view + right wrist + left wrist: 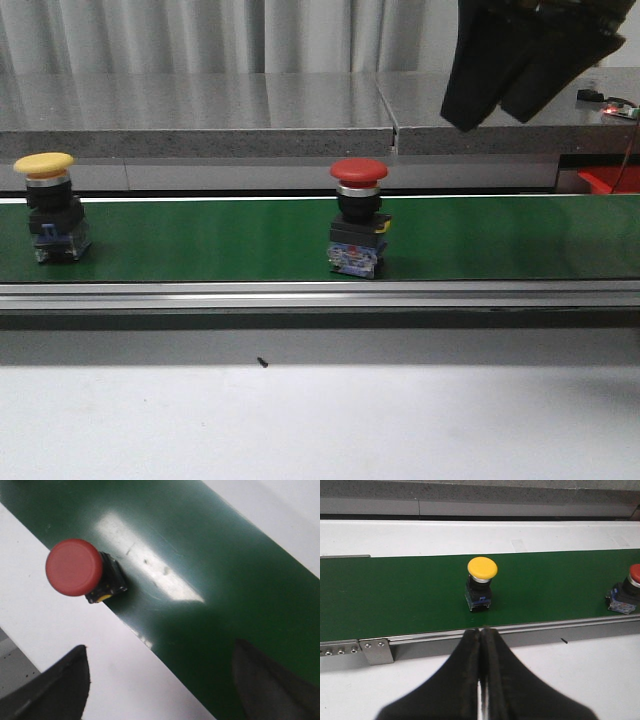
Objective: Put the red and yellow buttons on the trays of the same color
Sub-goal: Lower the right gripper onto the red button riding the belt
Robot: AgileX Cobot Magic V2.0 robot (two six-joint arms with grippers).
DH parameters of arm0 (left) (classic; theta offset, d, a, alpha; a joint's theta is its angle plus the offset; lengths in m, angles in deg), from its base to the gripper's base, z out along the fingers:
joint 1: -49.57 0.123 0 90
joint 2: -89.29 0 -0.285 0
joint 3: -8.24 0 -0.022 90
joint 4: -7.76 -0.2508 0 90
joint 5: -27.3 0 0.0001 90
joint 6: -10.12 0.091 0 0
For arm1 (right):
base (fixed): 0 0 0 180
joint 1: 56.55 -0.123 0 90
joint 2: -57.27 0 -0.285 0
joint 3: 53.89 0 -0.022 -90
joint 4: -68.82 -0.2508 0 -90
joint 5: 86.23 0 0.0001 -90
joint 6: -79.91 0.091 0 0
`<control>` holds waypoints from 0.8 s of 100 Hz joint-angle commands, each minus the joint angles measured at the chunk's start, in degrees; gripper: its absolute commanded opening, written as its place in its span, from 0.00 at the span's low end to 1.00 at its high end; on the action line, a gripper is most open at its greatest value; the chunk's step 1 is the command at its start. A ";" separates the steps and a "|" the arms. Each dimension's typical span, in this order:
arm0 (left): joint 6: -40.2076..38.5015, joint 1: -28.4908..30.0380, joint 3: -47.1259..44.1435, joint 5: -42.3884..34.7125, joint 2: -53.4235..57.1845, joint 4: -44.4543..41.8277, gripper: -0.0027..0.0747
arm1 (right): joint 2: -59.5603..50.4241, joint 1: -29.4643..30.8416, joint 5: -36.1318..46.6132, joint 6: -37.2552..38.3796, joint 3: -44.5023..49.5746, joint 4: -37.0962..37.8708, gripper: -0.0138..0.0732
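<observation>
Clearly the right gripper point(160, 680), jaws spread wide above the green conveyor belt point(200, 240), may topple the top-heavy red button point(358, 215); the left gripper point(481, 680) is clenched

No readable text anywhere

You will find no lettering, brand, number or sign to read in any of the three views. The yellow button point(44, 164) at the left edge of the front view and the red button point(358, 171) near the centre carry plain caps, and the blue-and-clear blocks under them are too small and blurred to show any marking. The green belt point(200, 240) across the middle of the frame is unmarked. At the upper right of the front view a small circuit board point(620, 110) shows a lit spot, but nothing printed on it can be made out.
</observation>
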 commanded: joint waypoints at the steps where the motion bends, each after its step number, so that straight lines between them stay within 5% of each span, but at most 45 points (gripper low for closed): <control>1: -0.48 -0.43 1.61 -3.67 -0.26 0.97 0.01 | -0.68 -0.13 1.05 -5.28 -1.95 -3.24 0.80; 64: -0.48 -0.43 1.61 -3.67 -0.26 0.97 0.01 | 6.53 -0.74 3.87 -14.75 -1.95 -12.31 0.78; 80: -0.48 -0.43 1.61 -3.67 -0.26 0.97 0.01 | 6.62 -0.75 4.07 -14.69 -1.95 -12.33 0.57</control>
